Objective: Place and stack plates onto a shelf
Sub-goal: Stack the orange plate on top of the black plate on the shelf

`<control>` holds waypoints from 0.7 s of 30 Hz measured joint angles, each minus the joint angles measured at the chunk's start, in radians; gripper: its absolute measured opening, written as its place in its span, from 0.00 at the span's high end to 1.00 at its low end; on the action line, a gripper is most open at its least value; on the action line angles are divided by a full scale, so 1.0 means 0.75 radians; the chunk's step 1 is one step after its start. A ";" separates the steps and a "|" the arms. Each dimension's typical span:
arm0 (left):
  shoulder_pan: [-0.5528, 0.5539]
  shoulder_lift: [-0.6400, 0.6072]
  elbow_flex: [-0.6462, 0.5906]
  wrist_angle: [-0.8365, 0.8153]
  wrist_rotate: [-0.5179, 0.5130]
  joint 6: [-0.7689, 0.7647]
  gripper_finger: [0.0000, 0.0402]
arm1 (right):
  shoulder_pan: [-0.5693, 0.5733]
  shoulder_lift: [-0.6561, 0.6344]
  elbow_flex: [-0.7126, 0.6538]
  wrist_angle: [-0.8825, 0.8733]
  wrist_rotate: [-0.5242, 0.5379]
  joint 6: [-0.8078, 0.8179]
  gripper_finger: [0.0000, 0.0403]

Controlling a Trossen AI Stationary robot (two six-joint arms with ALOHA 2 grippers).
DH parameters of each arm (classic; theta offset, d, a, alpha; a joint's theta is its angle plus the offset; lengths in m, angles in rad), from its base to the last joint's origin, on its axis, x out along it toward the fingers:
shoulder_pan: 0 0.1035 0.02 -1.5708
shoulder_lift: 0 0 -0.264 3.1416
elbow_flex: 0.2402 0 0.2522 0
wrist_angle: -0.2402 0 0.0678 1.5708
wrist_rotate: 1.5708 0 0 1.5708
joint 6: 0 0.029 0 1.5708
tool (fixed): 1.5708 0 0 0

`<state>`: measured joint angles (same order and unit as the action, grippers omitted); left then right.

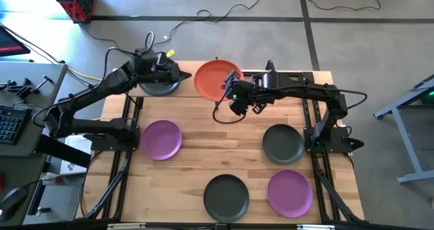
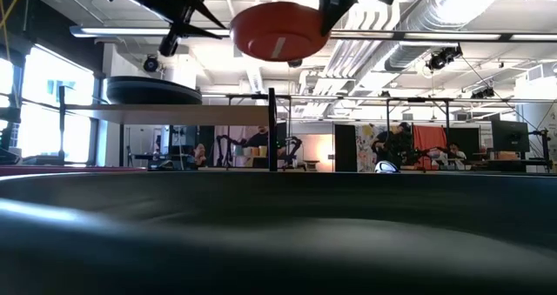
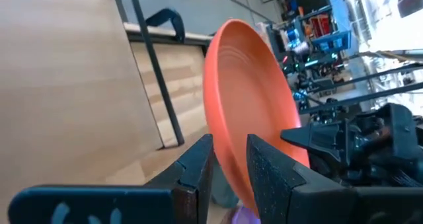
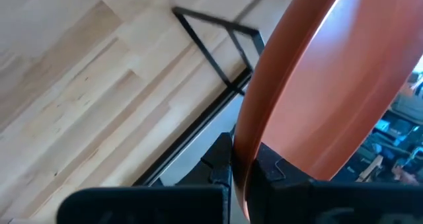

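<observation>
Orange and round, the shallow matte plate [image 1: 214,79] is pinched at its rim by the right tool [image 1: 232,89], whose two dark fingers [image 4: 228,164] are closed tight on the edge. In the low view this orange plate [image 2: 279,31] hangs in the air, higher than the small light-wood shelf with thin black posts [image 2: 174,110].

The left tool [image 1: 178,74] is just beside the plate's other edge. Its fingers [image 3: 198,168] are spread apart, and they hold nothing.

Under the left arm, a dark grey round plate [image 1: 160,87] lies on the shelf.

Four more plates lie flat on the plank-striped wooden counter [image 1: 224,131], apart from each other: a purple one [image 1: 161,138] on the left, a dark grey one [image 1: 283,144] on the right, another dark grey one [image 1: 226,196] at the near edge, and a second purple one [image 1: 290,193] beside it.
</observation>
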<state>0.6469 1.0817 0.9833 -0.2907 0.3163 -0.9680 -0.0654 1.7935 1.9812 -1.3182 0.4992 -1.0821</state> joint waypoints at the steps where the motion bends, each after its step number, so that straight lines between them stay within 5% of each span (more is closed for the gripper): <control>1: -0.008 0.000 0.000 -0.011 0.000 0.000 0.80 | 0.008 0.001 0.000 -0.002 -0.001 0.000 1.00; 21: -0.090 0.000 0.000 -0.053 -0.002 0.002 0.81 | 0.054 0.010 0.000 0.012 -0.003 0.001 1.00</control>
<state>0.5791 1.0817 0.9833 -0.3304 0.3147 -0.9667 -0.0250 1.8008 1.9812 -1.3089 0.4967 -1.0817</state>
